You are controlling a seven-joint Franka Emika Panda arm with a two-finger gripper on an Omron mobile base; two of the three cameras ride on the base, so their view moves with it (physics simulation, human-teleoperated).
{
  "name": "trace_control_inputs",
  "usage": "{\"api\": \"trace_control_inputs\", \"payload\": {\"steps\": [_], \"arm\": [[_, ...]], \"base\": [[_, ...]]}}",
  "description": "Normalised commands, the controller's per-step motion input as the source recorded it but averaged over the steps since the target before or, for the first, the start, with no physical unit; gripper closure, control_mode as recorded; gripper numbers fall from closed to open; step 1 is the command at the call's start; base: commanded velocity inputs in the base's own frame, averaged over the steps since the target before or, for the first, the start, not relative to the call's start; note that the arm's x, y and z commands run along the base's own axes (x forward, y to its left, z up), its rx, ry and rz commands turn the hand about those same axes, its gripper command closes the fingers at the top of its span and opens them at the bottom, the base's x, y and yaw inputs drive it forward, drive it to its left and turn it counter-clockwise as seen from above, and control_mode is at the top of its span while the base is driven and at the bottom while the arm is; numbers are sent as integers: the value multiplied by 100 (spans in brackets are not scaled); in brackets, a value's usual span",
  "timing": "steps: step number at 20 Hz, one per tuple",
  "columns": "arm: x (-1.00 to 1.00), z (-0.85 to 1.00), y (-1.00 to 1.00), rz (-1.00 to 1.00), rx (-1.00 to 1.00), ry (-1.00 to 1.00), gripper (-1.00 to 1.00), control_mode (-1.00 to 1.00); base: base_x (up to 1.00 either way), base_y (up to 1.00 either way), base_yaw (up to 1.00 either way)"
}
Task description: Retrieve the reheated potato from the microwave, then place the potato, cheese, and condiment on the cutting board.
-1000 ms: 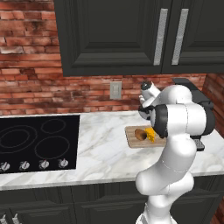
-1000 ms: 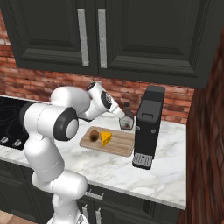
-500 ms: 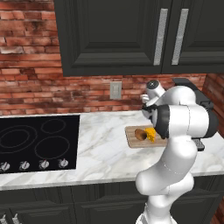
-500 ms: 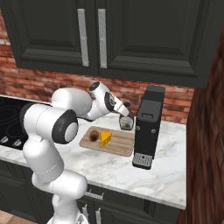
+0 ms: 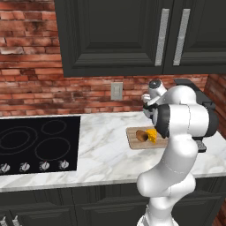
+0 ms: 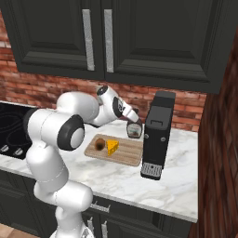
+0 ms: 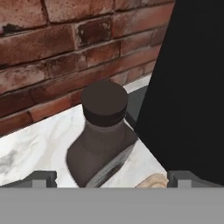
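On the board [image 5: 137, 142], left base view, potato [image 5: 141, 135] and cheese [image 5: 152, 135] already lie together. Right base view: gripper [image 6: 133, 117] has edged closer above the bottle [image 6: 134, 130], beside the coffee machine [image 6: 155, 135]. Hand view: fingertips [image 7: 46, 176] spread apart, flanking the bottle [image 7: 103, 138], ungrasped.

On the counter [image 6: 186, 186] there is one cutting board [image 6: 125, 154]; on it lie one potato [image 6: 99, 144] and one cheese wedge [image 6: 112, 147]; one condiment bottle [image 6: 134, 129]; one coffee machine [image 6: 157, 135]; one cooktop [image 5: 37, 143].

Red brick wall [image 5: 35, 79], dark cabinets [image 5: 132, 35], marble counter [image 5: 101, 150]
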Motion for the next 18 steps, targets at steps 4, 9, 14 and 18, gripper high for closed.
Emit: {"api": "trace_control_inputs", "payload": {"steps": [4,9,14,18], "arm": [[16,-12,-9,2,0,-3,-100,-100],[3,-7,-19,5,0,-4,-100,-100],[1,-3,-10,4,0,-3,-100,-100],[9,0,-9,5,0,-2,-100,-100]], "base": [[0,0,0],[0,0,0],[0,0,0],[0,0,0]]}}
